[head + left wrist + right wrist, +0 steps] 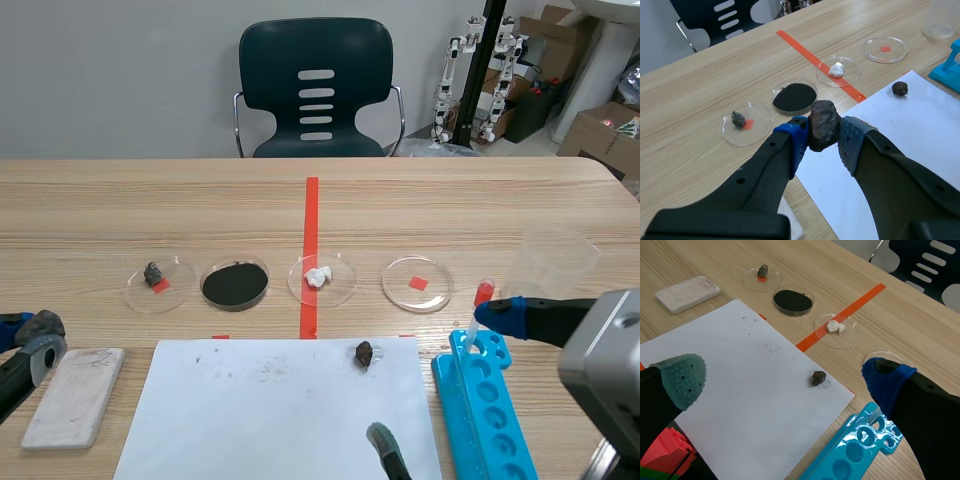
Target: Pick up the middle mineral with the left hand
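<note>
1. Mineral point(824, 125), dark and lumpy, is clamped between the blue pads of the left fingers point(790, 145).
2. It hangs above the desk point(690, 80), with the black powder dish point(794, 97) ahead of it.
3. Right fingers point(682, 377) stand wide apart, holding nothing, above the white paper point(740, 370) and blue rack point(855, 455).

"What's on the table point(100, 200)?"

"Four dishes in a row across the middle of the frame. The far-left dish point(160, 283) has a stone point(153, 272) in it. The next dish point(235, 285) holds powder point(235, 287) and the third dish point(322, 279) lumps point(318, 276). The fourth dish point(417, 284) ends the row at centre right."

"And in front of them?"

"A sheet of paper point(280, 410) at lower centre, with a pebble point(364, 352) on it near its upper right corner. A slab point(75, 395) lies left of it. A rack point(485, 400) lies to its right, with a beaker point(555, 262) behind that."

"The rock point(823, 125)?"

"Between the left gripper's point(823, 137) fingers, at the frame's lower left edge, left of the slab."

"Behind the table?"

"A chair point(316, 90), top centre."
</note>
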